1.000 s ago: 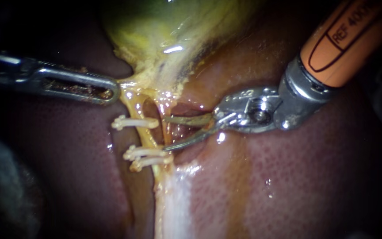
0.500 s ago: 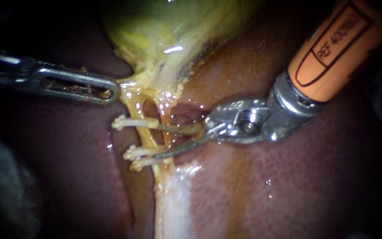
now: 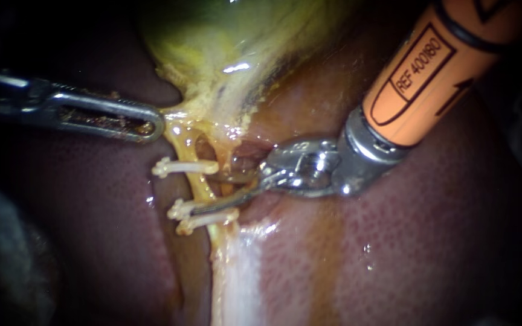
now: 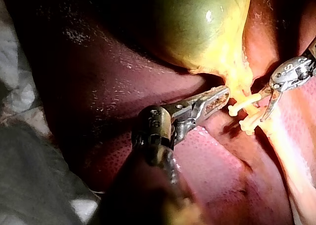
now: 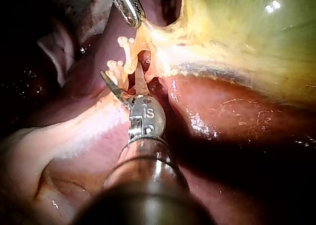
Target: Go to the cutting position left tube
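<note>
At the neck of the glistening green-yellow gallbladder [image 3: 225,36], which lies on the dark red, finely mottled liver [image 3: 394,253], two thin yellow tubes descend side by side. The left tube [image 3: 200,186], the object of the task, carries a single white plastic clip [image 3: 182,167] above and two further white clips [image 3: 206,221] set close together below. The bare stretch between them is presumably the intended cutting site, since closure on both sides would keep each stump sealed. The right tube [image 3: 225,152] stands just beside it.

The left instrument [image 3: 143,124] is a slender grey metal shaft with a slotted claw. Its claw is clenched on the yellow neck tissue [image 3: 173,115], which is drawn out to a point toward it. This pull apparently keeps the tubes taut and spread apart.

The right instrument [image 3: 209,194] is a steel wrist on an orange-sleeved shaft, ending in two thin curved blades. Its claw is released, with a clear gap between the blades. The lower blade crosses the left tube just above the paired clips. The upper blade lies near the end of the single clip, in front of the right tube. The bare stretch thus sits largely within the open blades.

Judged state: cutting position nearly reached. The hazard is including the right tube or a clip.
</note>
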### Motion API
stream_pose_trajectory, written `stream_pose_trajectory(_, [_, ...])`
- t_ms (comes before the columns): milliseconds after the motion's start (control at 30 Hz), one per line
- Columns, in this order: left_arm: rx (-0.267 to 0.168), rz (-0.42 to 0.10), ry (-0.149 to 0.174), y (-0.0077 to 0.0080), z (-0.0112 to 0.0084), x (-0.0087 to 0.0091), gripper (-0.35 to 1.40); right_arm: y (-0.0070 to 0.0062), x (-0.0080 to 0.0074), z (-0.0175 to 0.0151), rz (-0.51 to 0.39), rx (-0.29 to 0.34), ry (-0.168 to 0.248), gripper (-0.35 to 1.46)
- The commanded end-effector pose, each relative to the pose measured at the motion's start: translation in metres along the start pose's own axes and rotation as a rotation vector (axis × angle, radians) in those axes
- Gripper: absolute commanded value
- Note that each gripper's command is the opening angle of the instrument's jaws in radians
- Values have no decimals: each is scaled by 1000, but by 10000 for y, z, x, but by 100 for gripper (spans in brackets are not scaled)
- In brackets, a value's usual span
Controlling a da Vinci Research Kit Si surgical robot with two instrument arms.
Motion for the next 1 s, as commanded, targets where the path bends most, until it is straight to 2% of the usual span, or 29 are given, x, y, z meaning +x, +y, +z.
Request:
stream_pose_trajectory(33, [1, 0, 0, 0, 0, 0, -35, -1, 2, 2, -2, 11, 6, 138])
stream_pose_trajectory(300, [1, -1, 1, 0, 1, 0, -35, -11, 19, 31, -3, 64, 50, 135])
stream_pose_trajectory(500, [1, -1, 1, 1, 1, 0, -35, -11, 29, 47, 7, 51, 85, 133])
stream_pose_trajectory(833, [2, -1, 1, 1, 1, 0, -35, -5, 34, 50, 24, 34, 123, 133])
stream_pose_trajectory(1000, [2, -1, 1, 1, 1, 0, -35, -10, 40, 50, 27, 50, 144, 133])
